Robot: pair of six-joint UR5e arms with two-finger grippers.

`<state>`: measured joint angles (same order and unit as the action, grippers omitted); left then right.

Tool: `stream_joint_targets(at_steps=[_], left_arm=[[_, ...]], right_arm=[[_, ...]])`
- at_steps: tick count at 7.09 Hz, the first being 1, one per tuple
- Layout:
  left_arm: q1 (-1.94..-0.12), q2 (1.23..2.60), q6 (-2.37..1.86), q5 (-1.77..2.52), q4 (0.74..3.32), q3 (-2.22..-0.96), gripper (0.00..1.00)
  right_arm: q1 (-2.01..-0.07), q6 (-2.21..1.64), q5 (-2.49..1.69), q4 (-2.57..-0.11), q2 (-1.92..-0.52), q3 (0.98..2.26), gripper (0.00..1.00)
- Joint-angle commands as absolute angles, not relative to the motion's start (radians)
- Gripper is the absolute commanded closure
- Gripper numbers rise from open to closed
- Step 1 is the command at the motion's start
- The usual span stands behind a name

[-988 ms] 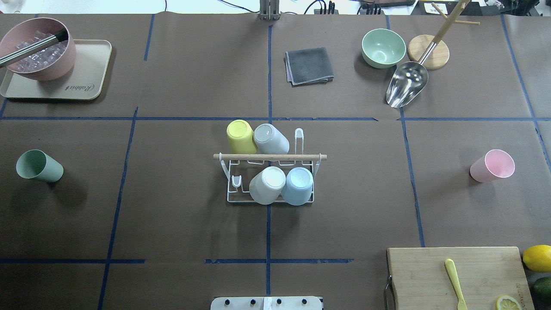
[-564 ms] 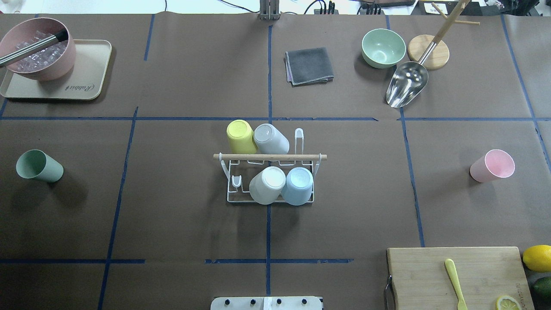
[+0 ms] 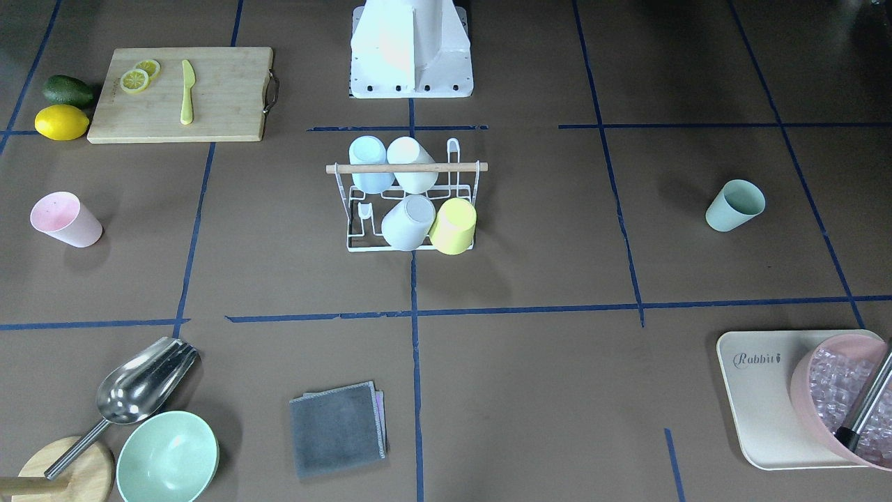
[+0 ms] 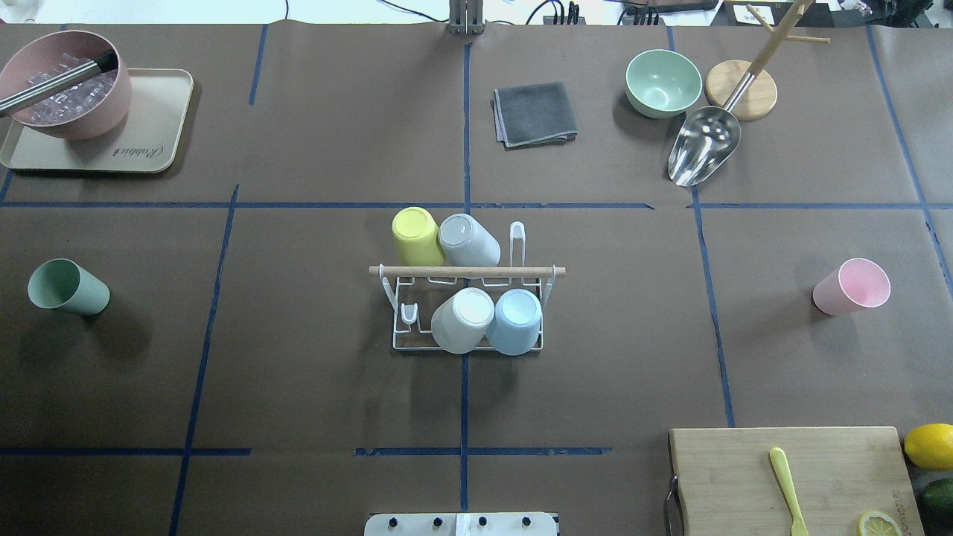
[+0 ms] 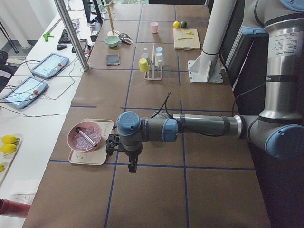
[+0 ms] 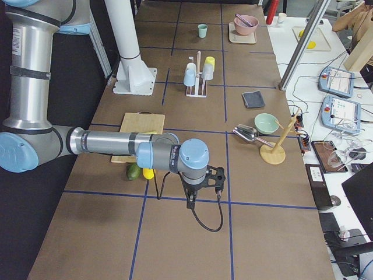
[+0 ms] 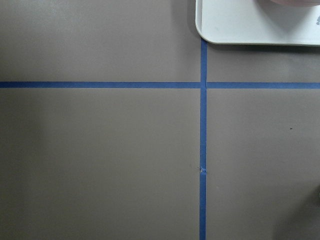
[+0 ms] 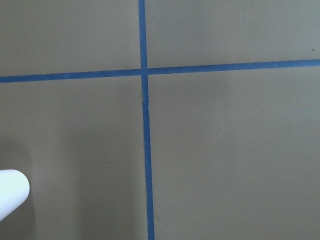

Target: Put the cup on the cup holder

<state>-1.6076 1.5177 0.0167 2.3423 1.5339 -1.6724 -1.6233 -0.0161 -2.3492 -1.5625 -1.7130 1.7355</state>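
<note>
White wire cup holder (image 3: 446,167) is sitting in the middle of the desk (image 3: 529,230) in the front-facing view, four cups (image 3: 453,224) resting upside down on it. Overhead, a green cup (image 4: 68,287) is standing well left of it and a pink cup (image 4: 852,286) well right. Side views: left hand (image 5: 131,166) and right hand (image 6: 190,201) are hovering above the desk; their opening I cannot tell.

Brown-papered table (image 4: 298,357): cup holder (image 4: 467,272) dead center, green cup (image 4: 68,286) at 9 o'clock, pink cup (image 4: 851,286) at 3.
</note>
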Motion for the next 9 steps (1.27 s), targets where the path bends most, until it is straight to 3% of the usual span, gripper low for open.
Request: stream_joint_targets(at_steps=[1,3,6,9], left_arm=[[-1.605,1.54,0.017,2.341,1.449,-1.712,0.0],[-1.58,1.627,0.017,2.339,1.234,-1.799,0.0],[-1.467,1.828,0.017,2.326,1.056,-1.793,0.0],[-1.335,1.936,0.015,2.335,1.031,-1.734,0.0]], right_arm=[[-1.592,-0.017,-2.33,-1.517,-1.691,1.746,0.0],[-1.441,-0.023,-2.291,-1.525,-1.623,1.77,0.0],[-1.141,-0.02,-2.174,-1.755,-1.544,1.888,0.0],[-1.002,0.0,-2.105,-1.983,-1.267,1.768,0.0]])
